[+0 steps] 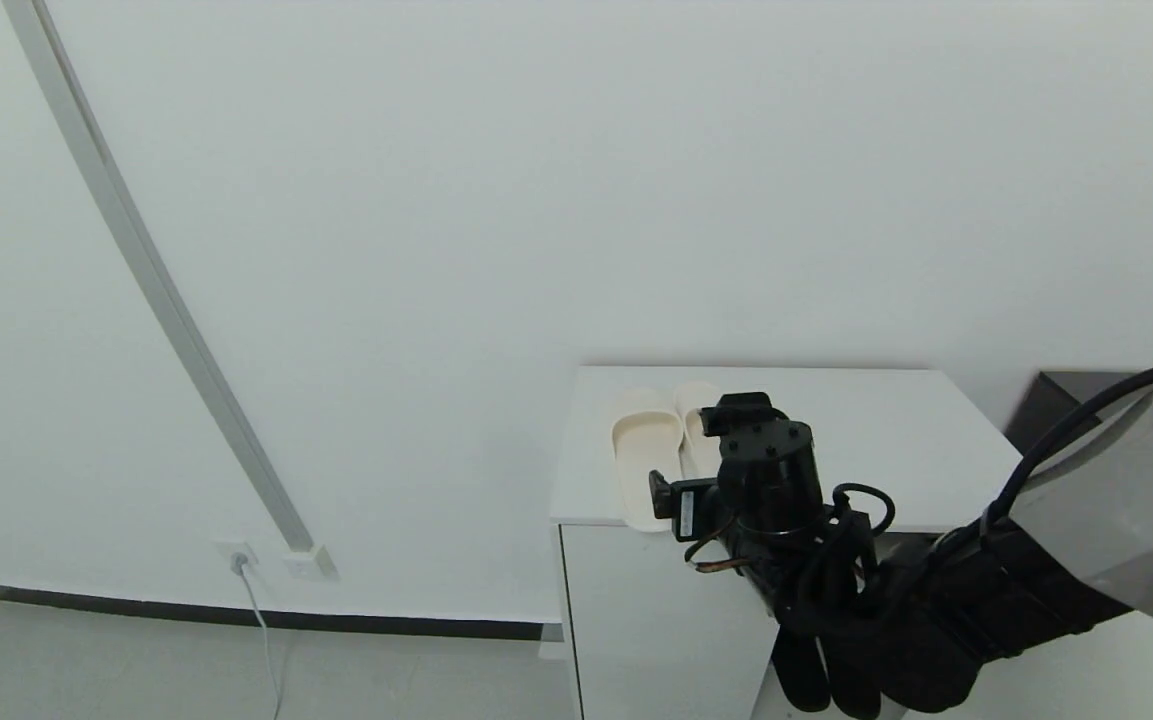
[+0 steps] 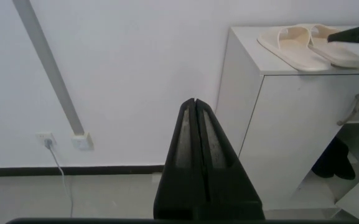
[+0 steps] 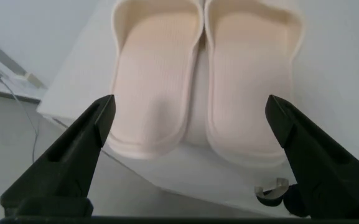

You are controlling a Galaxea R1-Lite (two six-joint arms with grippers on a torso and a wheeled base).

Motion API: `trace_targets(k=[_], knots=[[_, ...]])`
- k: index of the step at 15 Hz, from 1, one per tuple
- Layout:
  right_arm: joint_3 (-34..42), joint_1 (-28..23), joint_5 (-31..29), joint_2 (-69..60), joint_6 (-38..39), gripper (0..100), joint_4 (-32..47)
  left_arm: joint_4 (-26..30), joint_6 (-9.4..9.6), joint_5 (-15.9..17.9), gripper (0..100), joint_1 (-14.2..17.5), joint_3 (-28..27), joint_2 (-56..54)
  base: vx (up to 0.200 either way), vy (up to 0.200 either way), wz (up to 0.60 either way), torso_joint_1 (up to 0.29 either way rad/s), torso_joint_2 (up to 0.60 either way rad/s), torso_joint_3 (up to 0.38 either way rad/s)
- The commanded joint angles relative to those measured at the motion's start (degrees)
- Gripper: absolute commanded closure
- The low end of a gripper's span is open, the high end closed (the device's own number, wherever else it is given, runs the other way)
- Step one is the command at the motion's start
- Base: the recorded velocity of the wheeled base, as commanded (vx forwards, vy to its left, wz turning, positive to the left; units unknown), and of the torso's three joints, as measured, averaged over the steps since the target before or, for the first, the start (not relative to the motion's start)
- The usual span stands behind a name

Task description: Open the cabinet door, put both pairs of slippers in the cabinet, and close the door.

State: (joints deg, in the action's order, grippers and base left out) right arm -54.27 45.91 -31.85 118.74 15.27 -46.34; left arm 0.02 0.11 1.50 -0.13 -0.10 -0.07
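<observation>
The right gripper hangs wide open astride the cream slippers at the front left corner of the cabinet top, apparently to pinch both together, while the left gripper is clenched empty.

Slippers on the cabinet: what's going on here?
The right pincer hangs open at the heel end of the cream slippers, with nothing gripped. The pair lies side by side at the front edge of the white cabinet top. The left pincer is shut and empty, held clear of the cabinet. The cabinet is already open, and a dark thing sits low inside, possibly the other pair.
</observation>
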Motion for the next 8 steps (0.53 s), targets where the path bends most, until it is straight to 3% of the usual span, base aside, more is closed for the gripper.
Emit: trace_targets(k=[1, 8], knots=[[1.0, 0.1, 0.0, 0.9, 0.0, 0, -0.4, 0.0, -0.11, 0.0, 100, 0.0, 0.0, 0.1, 0.000, 0.000, 0.00, 0.000, 0.00, 0.000], [0.4, -0.3, 0.1, 4.7, -0.9, 0, -4.7, 0.0, -0.11, -0.1, 100, 0.0, 0.0, 0.1, 0.000, 0.000, 0.00, 0.000, 0.00, 0.000]])
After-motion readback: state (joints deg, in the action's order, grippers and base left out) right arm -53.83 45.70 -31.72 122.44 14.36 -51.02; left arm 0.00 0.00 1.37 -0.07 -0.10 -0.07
